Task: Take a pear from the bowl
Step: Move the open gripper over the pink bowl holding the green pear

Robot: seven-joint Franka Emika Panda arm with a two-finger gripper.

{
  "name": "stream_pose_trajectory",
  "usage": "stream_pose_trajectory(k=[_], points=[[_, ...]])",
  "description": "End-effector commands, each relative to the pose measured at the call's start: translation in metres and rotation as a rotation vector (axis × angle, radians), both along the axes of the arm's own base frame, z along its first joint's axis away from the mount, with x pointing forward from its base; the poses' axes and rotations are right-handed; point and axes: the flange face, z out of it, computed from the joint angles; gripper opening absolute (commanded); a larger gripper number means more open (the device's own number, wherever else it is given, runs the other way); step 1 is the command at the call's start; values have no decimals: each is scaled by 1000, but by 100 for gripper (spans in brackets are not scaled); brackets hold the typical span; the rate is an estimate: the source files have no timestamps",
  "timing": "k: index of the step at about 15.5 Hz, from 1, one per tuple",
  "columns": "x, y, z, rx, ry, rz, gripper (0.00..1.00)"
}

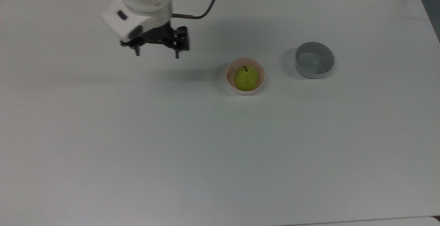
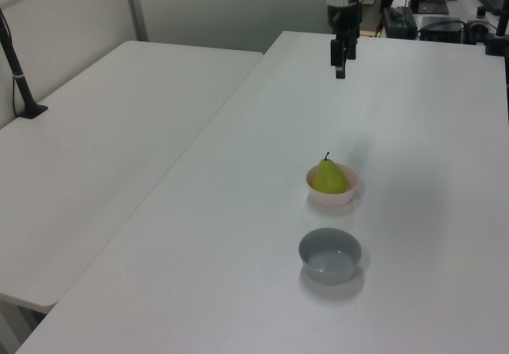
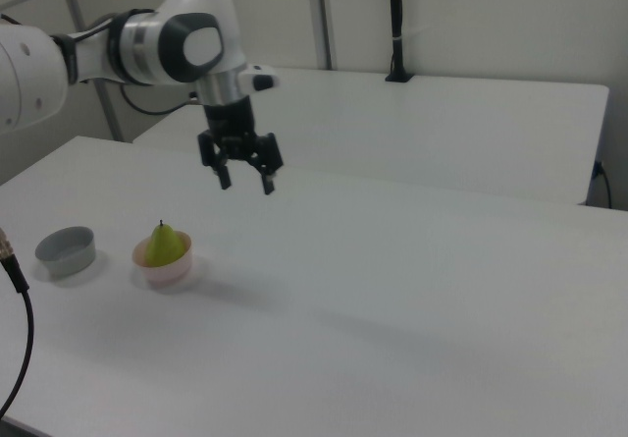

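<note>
The bowl [image 1: 229, 78] hid the pear's [image 1: 245, 78] rounded base; the tool [image 1: 157, 54], released and blurred, hung near the surface's [image 1: 220, 150] far edge.

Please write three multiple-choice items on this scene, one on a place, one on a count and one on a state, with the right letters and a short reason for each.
1. Where is the pear?
A. In the pink bowl
B. In the grey bowl
C. On the bare table

2. How many bowls stand on the table?
A. One
B. Two
C. Three

3. In what state is the gripper?
A. Shut on the pear
B. Open and holding nothing
C. Resting inside the grey bowl

Answers:
1. A, as the top view shows the yellow-green fruit sitting inside the pink rim.
2. B, as one pink and one grey bowl stand side by side.
3. B, as the right view shows its fingers spread apart in the air, away from both bowls.
</note>
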Motion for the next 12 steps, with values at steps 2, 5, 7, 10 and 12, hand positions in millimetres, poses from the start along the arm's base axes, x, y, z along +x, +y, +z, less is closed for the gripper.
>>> stream_pose_trajectory(k=[2,5,7,10,12], points=[[-11,71,-6,19,43,83,100],[-20,112,-20,10,99,145,100],[-21,132,-33,7,120,172,100],[-22,162,-66,-5,163,212,100],[-24,182,-86,-10,187,213,100]])
